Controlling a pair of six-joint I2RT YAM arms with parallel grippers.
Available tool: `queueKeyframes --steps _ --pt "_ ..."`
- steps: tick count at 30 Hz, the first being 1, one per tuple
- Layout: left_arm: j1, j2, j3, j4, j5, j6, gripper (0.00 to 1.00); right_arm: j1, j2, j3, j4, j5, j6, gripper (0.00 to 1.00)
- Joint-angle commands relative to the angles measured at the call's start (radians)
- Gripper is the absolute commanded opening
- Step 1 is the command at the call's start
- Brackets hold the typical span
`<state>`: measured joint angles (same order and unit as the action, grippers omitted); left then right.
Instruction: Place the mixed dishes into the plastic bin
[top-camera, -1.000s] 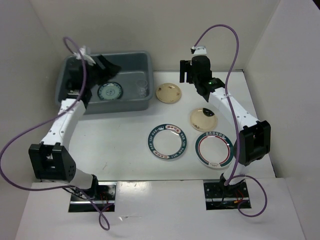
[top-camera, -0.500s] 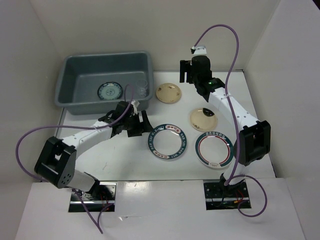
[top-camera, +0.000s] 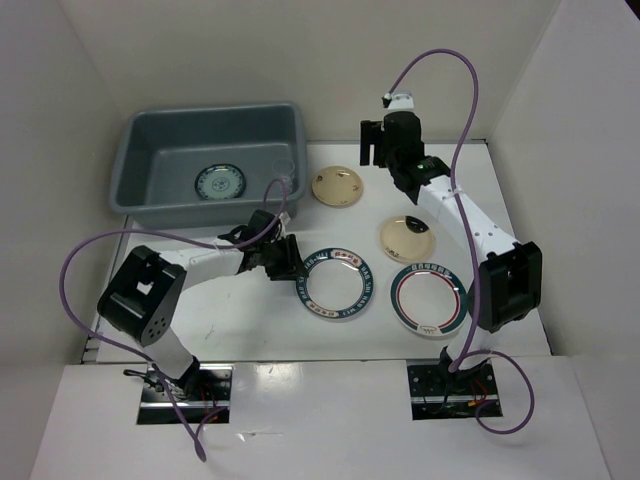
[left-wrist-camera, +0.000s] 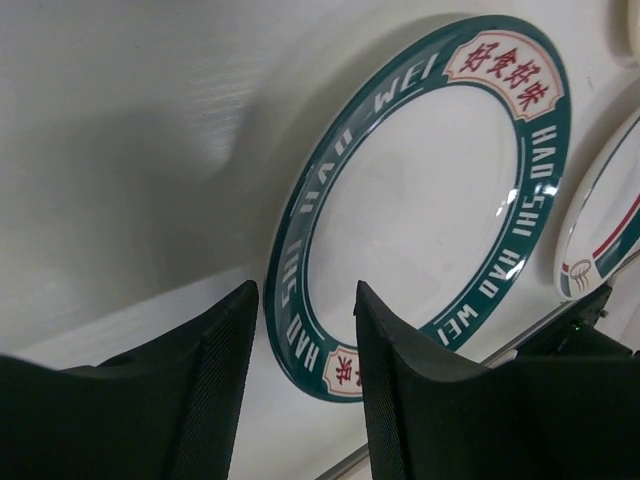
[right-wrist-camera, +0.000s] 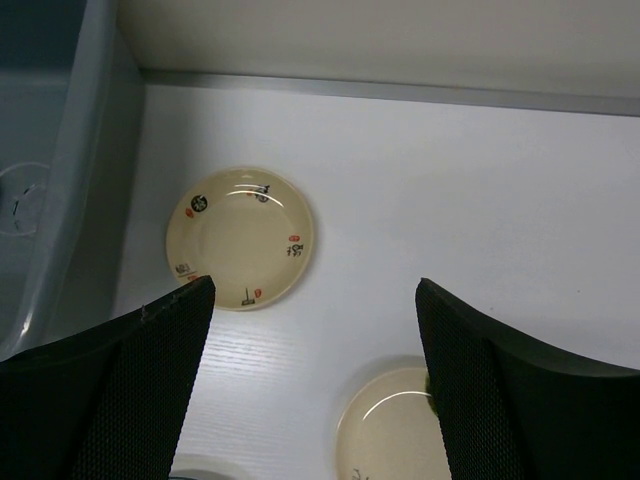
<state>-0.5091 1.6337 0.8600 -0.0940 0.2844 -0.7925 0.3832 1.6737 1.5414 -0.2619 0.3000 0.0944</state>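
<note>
This was a robot test cell in a lab rather than a kitchen. A white table stood boxed in on three sides by plain white panels. A left arm and a right arm rose from metal plates at the table's near edge, with purple cables looping loose from them. A grey bin and a few plates lay on the bare top like props.
</note>
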Motion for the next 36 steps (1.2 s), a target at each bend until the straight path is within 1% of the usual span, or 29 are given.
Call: queueKeyframes --steps 1,5,6,7,10,12,13,16,19,20,23,24,27,28,30,31,32,35,36 --pt "-0.019 0.034 0.005 0.053 0.039 -0.008 0.51 -0.003 -0.06 -0.017 0.055 0.025 -0.009 0.86" --pt "-0.031 0.055 0.024 0.053 0.039 -0.008 0.51 -0.003 -0.06 -0.017 0.055 0.025 -0.009 0.86" --pt "-0.031 0.055 0.024 0.053 0.039 -0.008 0.5 -0.003 -0.06 -0.017 0.055 0.025 -0.009 0.86" --pt "-0.031 0.064 0.024 0.053 0.039 -0.008 0.38 -0.003 -0.06 -0.017 0.055 0.025 -0.009 0.86" --pt "-0.031 0.074 0.033 0.063 0.052 -0.008 0.23 -0.003 -0.06 -0.017 0.055 0.025 -0.009 0.86" --pt "-0.031 0.074 0.045 0.063 0.052 -0.008 0.06 -0.003 -0.06 -0.017 0.055 0.025 -0.009 0.86" --pt "-0.031 0.074 0.057 0.036 0.02 -0.023 0.0 -0.003 -0.06 -0.017 0.055 0.025 -0.018 0.86" --pt "-0.031 0.063 0.122 -0.036 0.01 -0.001 0.0 -0.003 -0.06 -0.017 0.055 0.034 -0.018 0.86" --pt "-0.031 0.035 0.187 -0.11 0.042 0.055 0.0 -0.003 -0.06 -0.017 0.055 0.044 -0.018 0.86" --pt "-0.031 0.022 0.239 -0.149 0.071 0.071 0.0 -0.003 -0.06 -0.017 0.055 0.054 -0.018 0.86" --pt "-0.031 -0.004 0.309 -0.2 0.108 0.125 0.0 -0.003 -0.069 -0.007 0.055 0.079 -0.027 0.86" --pt "-0.031 -0.005 0.353 -0.2 0.12 0.134 0.0 -0.003 -0.078 0.003 0.055 0.089 -0.027 0.86" --pt "-0.031 -0.005 0.425 -0.21 0.147 0.134 0.0 -0.013 -0.101 0.013 0.055 0.14 -0.027 0.86" --pt "-0.022 -0.005 0.477 -0.21 0.159 0.122 0.0 -0.029 -0.111 0.022 0.055 0.14 -0.027 0.89" --pt "0.012 0.014 0.523 -0.167 0.188 0.104 0.0 -0.044 -0.15 0.022 0.055 0.162 -0.018 0.92" --pt "0.026 0.023 0.557 -0.167 0.188 0.095 0.0 -0.061 -0.164 0.022 0.055 0.162 -0.009 0.92" --pt "0.059 0.044 0.633 -0.167 0.188 0.095 0.0 -0.061 -0.19 0.022 0.055 0.172 -0.009 0.92" --pt "0.122 0.083 0.738 -0.179 0.197 0.062 0.0 -0.075 -0.21 0.022 0.055 0.203 -0.022 0.94" --pt "0.171 0.092 0.801 -0.179 0.197 0.046 0.0 -0.075 -0.222 0.022 0.055 0.212 -0.022 0.94"
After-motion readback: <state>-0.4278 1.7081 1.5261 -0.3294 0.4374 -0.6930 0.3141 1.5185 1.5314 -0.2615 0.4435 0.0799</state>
